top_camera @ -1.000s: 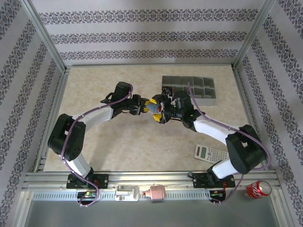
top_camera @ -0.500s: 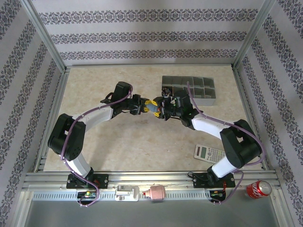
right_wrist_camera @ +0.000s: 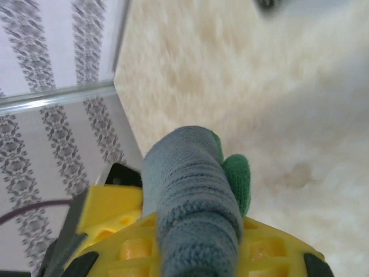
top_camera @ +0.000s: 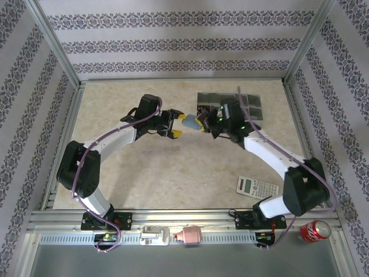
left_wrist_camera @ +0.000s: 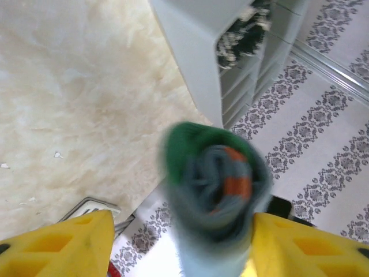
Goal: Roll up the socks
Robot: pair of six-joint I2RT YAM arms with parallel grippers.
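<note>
Item: sock (top_camera: 188, 122), blue-grey, wound into a tight roll, green toe and orange cuff showing at its end (left_wrist_camera: 213, 184). Location: held off the table (top_camera: 115, 115), mid-field, between the two claws and just left of the tray (top_camera: 207, 99). Right claw (top_camera: 199, 120): pressed together on the near end of the sock, with fabric bulging between the yellow fingers (right_wrist_camera: 109, 216) in the right wrist view. Left claw (top_camera: 178, 125): spread, one finger (left_wrist_camera: 63, 242) clear of the sock and the other close beside it; contact there cannot be told. Axis: the sock's long axis runs from the right claw toward the left, roughly across the table. The free green-toed end points at the left claw, whose camera sees the sock end-on. The sock lies straight ahead of the left claw, between its fingers, and projects forward from the right claw's tips (right_wrist_camera: 193, 190). Judgement: grip rests with the right arm, and any carry or set-down would follow that axis. Black sock (left_wrist_camera: 245, 26): dark fabric with pale bands, apparently bundled in a tray compartment. Also present: calculator (top_camera: 256, 186), near the right arm's base, well apart.
</note>
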